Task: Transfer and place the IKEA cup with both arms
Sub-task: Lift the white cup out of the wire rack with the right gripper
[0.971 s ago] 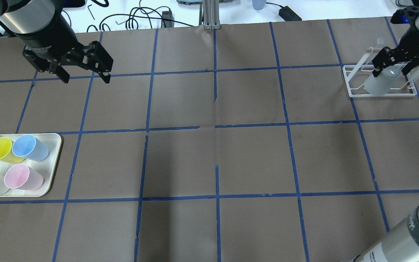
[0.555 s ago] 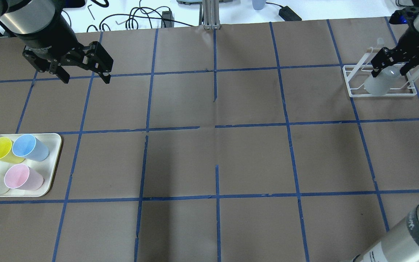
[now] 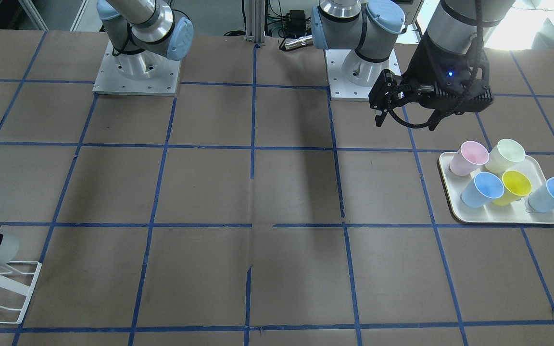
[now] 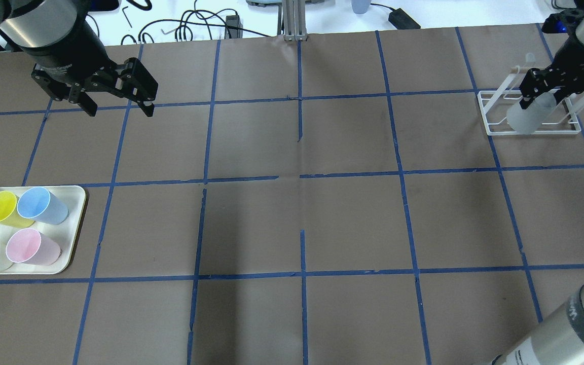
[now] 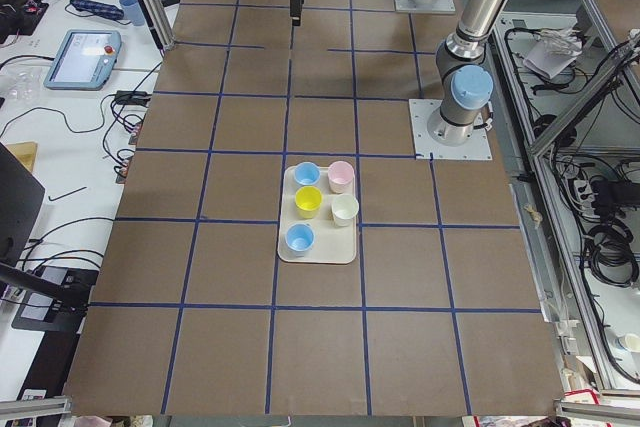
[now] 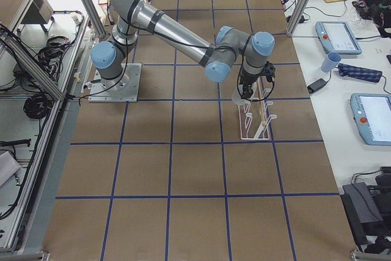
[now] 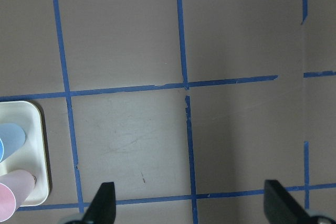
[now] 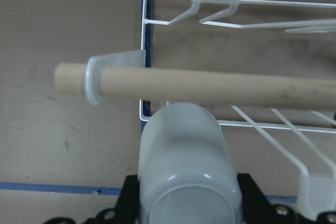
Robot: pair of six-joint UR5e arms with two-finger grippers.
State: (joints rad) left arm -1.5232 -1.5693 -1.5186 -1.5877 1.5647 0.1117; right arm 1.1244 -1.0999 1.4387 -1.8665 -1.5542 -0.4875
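Since a second ago the right tool (image 4: 544, 99) has narrowed from a wide straddle to a pinch on the IKEA cup (image 4: 524, 119) near its base. Frosted grey-white and handleless, the cup sits tilted, base uppermost, on the white wire rack (image 4: 550, 132) close to the table's (image 4: 297, 223) far right edge. The left tool (image 4: 119, 110) hangs spread wide, unmoved. Several taped squares separate the rack from the tray (image 4: 76, 228) of coloured cups.
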